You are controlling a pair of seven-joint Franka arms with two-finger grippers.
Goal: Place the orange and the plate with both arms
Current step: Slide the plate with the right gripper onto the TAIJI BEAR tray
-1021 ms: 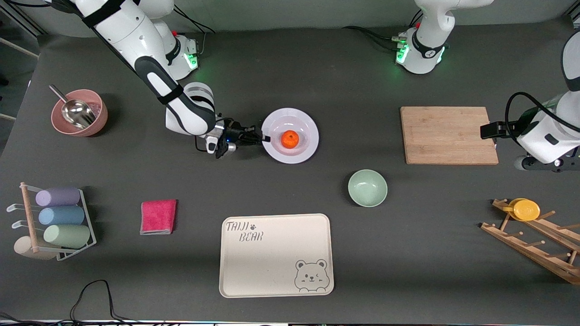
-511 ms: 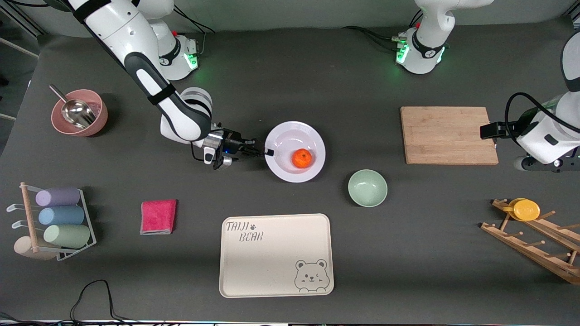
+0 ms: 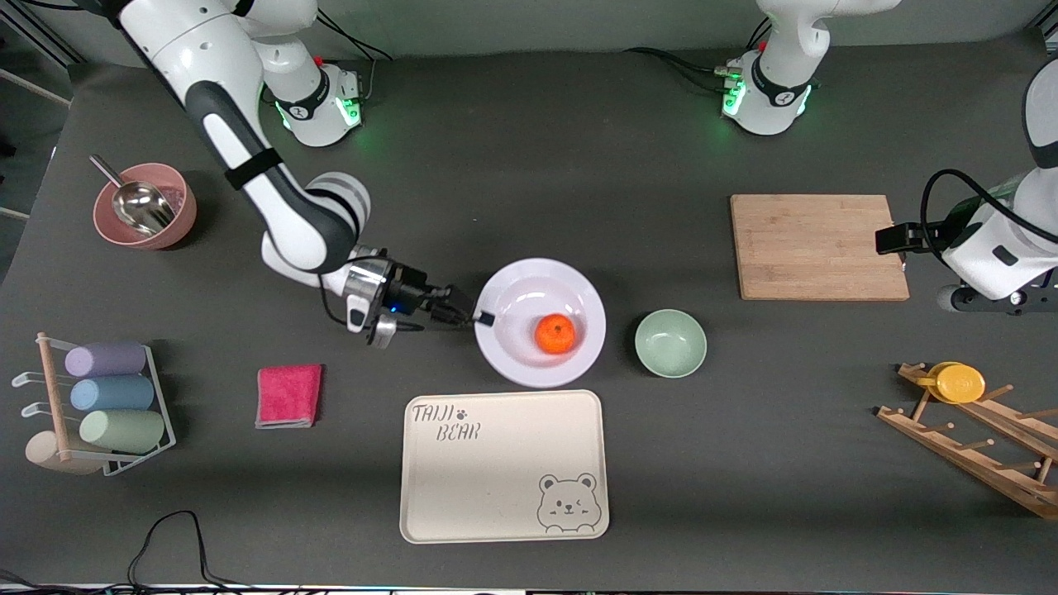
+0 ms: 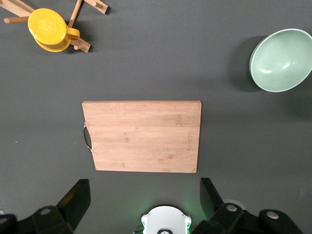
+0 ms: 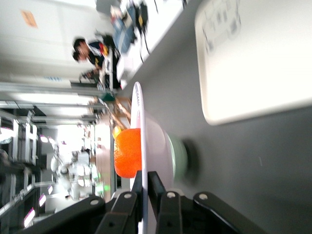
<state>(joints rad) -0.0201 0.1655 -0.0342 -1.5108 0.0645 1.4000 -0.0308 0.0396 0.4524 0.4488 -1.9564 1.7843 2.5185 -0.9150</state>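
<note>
Transport step: right pincer (image 3: pixel 481 317) clamps the plate (image 3: pixel 540 334) rim, orange (image 3: pixel 555 334) aboard; setting down level comes next. Left pincer (image 4: pixel 141 207) waits wide over the cutting board (image 4: pixel 142 136).

The right tool (image 3: pixel 482 317) is clamped on the plate (image 3: pixel 517 364) rim at its nine o'clock edge. The orange (image 3: pixel 555 334) sits in the plate. The green bowl (image 3: pixel 670 343) lies at the plate's three o'clock, the bear tray (image 3: pixel 504 487) at six. The left tool (image 3: pixel 925 245) waits beside the cutting board (image 3: pixel 818 246).
</note>
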